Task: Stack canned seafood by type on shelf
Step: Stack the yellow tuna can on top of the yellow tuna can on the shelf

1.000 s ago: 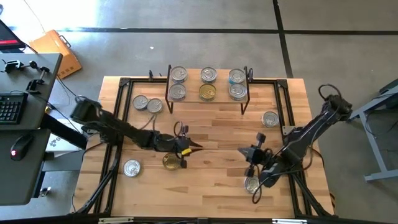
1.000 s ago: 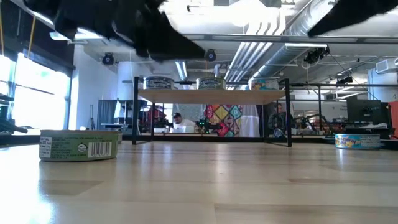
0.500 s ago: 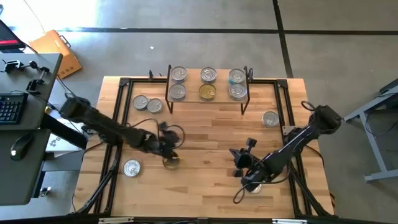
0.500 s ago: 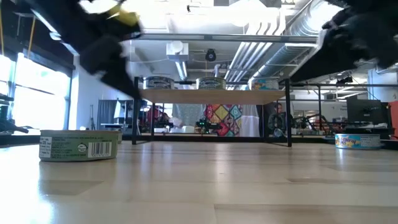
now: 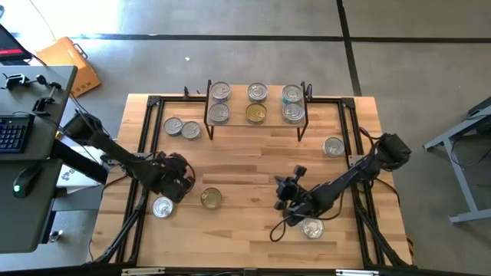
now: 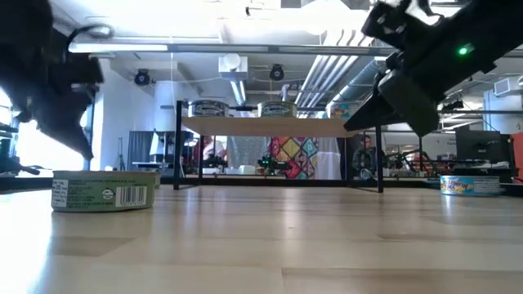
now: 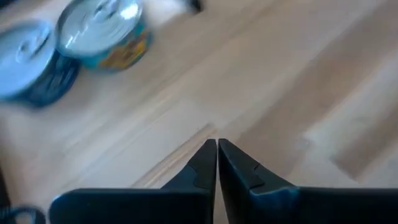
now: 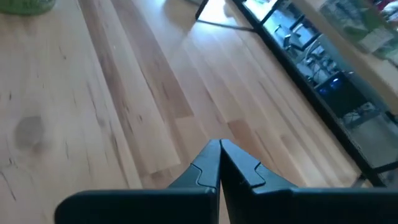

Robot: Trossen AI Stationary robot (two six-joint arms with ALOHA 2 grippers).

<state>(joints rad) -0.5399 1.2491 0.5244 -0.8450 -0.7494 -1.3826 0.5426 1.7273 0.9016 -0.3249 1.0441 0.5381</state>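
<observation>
My left gripper (image 7: 217, 146) is pressed together, empty, over bare table (image 5: 253, 153) near 2 tins (image 5: 182, 128). My right gripper (image 8: 220, 148) is pinched closed too, holding nothing. 6 tins sit on the shelf (image 5: 255, 123); a gold tin (image 5: 211, 198) lies between my arms.

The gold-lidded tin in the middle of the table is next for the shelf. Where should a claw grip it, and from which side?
Grip the gold-lidded tin across its round side wall, coming straight down from above. It lies flat, lid up, with bare table all around it, so both fingers can probably straddle it.
</observation>
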